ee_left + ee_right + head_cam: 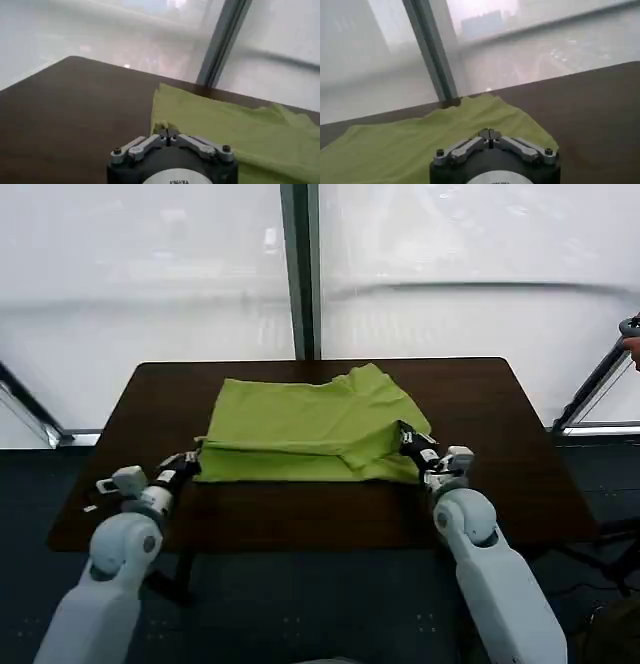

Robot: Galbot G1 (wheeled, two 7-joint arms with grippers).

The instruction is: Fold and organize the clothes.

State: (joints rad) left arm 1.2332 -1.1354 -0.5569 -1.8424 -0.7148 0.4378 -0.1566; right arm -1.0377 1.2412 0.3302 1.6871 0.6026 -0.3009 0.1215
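Green shirt [310,429] partly folded mid-desk [500,434] | left gripper [192,462] pinching near-left corner | right gripper [408,434] closed on near-right edge | more folds remain

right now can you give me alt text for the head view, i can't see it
A lime-green T-shirt lies partly folded on a dark brown table. The left gripper sits at its near left corner and the right gripper at its near right edge, both closed.
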